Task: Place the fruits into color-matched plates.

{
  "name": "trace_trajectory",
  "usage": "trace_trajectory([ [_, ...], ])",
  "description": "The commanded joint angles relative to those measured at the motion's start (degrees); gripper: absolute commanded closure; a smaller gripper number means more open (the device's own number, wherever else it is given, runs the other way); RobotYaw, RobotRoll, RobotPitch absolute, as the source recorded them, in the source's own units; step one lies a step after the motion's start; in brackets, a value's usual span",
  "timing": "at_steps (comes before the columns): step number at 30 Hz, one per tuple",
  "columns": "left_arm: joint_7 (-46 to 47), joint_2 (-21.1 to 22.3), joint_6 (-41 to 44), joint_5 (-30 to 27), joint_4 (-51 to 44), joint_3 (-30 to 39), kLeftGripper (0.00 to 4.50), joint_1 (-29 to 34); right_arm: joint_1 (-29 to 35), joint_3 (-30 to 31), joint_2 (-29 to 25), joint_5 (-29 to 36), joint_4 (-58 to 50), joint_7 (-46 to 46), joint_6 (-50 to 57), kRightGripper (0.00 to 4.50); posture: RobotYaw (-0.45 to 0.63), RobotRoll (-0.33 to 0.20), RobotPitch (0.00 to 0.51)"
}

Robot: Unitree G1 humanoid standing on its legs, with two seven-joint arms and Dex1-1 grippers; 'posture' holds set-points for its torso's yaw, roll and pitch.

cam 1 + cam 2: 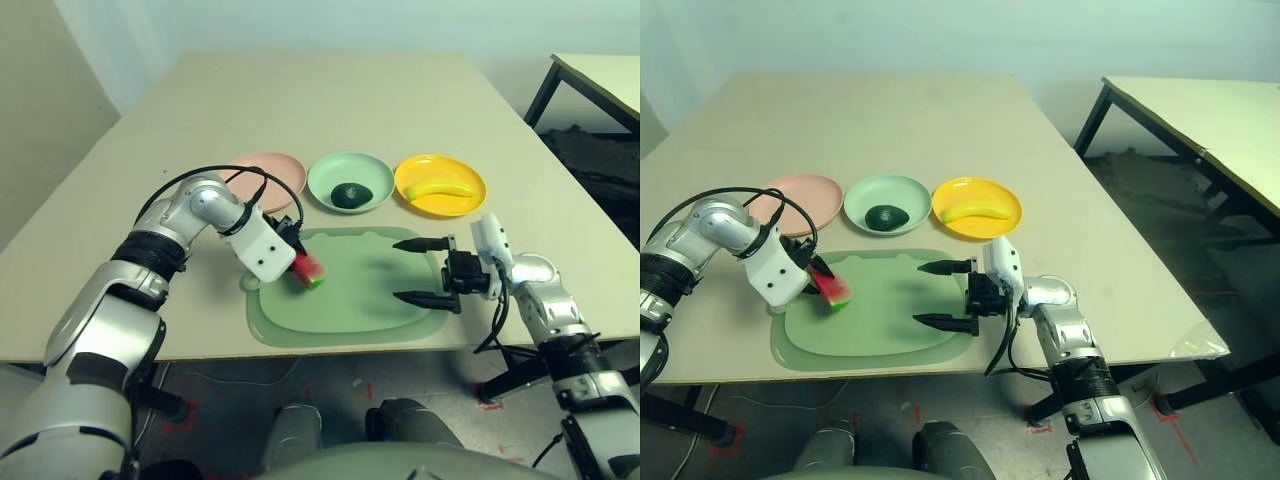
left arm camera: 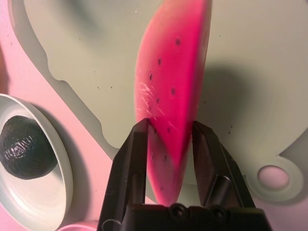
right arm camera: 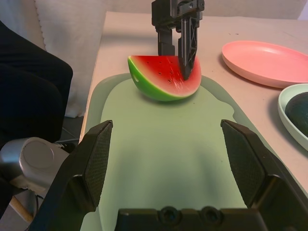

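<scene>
left wrist view: left gripper (image 2: pixel 171 132) clamps watermelon wedge (image 2: pixel 173 77) on mat (image 2: pixel 250 72).

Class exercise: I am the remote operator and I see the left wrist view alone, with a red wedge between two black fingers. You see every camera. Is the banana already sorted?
Observer: Yes, the banana lies in the yellow plate.
Operator: Is the pink plate free for the wedge?
Observer: The pink plate has no fruit in it, and it sits just beyond the left hand.
Operator: Where is the other hand?
Observer: The right hand hovers open over the green mat, its fingers pointing across at the watermelon wedge.
</scene>
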Motion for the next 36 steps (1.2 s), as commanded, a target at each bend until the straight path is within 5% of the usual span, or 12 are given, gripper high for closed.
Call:
trace_trajectory([
  [1,-0.8,-0.5,0.9,0.6,-0.2,-1.4,3.23,1.9,0.4,0.4,-0.7,-0.4,-0.7,0.2,-0.1,0.00,0.00,0.000,0.043],
  [28,-6.2,1.7,11.5,-5.3,-3.5,3.9,3.23,-2.9,0.2,1.5,-0.4,-0.5,-0.8,-0.5,0.1,0.00,0.01,0.000,0.045],
  [36,4.1,2.3,11.4,1.2,5.3,6.2,3.23,-8.8,0.4,-0.2,0.7,0.5,-1.2,-4.6,1.1,0.00,0.02,0.000,0.045],
])
